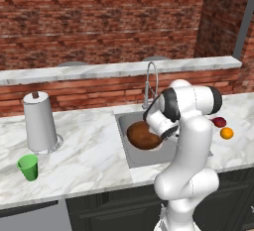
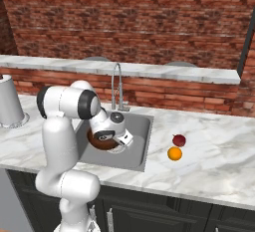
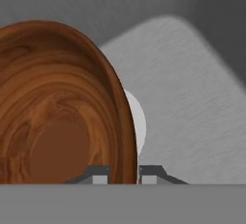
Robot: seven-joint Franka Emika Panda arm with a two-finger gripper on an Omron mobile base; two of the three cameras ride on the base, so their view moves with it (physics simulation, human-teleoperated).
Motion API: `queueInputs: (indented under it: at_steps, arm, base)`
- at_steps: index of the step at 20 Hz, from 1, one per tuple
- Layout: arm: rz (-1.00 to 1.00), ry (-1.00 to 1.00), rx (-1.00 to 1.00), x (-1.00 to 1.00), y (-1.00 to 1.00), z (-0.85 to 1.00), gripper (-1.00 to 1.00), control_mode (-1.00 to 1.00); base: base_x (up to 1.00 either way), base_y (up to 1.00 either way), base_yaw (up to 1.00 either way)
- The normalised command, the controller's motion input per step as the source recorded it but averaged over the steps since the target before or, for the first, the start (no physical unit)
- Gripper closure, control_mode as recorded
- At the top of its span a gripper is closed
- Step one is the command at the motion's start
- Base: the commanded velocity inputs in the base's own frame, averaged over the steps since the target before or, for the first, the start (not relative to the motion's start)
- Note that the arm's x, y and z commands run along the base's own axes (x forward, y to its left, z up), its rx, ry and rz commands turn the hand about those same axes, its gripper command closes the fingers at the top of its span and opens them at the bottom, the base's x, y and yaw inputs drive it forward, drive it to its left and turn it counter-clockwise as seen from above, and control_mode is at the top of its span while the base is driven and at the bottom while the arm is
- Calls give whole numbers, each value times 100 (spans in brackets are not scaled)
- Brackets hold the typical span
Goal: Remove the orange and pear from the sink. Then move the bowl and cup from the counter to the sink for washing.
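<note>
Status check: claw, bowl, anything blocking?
Claw shut on bowl rim, over sink. Orange, pear out. Cup waiting. Nothing blocking.

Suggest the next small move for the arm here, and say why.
Probably lower the bowl a little further and then open the gripper. Its fingers pinch the bowl's rim, and the bowl is already inside the sink, over the drain. The orange and pear lie on the counter. The cup waits there too.
</note>
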Motion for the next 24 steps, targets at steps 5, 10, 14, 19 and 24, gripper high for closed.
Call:
queueInputs:
  at_steps: [5, 10, 14, 19, 24]
  arm:
    - [0, -6, -1, 12, 3, -12, 100, -100]
    - [0, -5, 0, 13, 2, -11, 100, -100]
    - [0, -6, 0, 11, 4, -9, 100, -100]
    - [0, -4, 0, 4, 15, -3, 100, -100]
    - [0, -3, 0, 1, 26, 0, 100, -100]
  base:
    - [0, 0, 0]
    - [0, 0, 0]
    - [0, 0, 0]
    - [0, 0, 0]
    - [0, 0, 0]
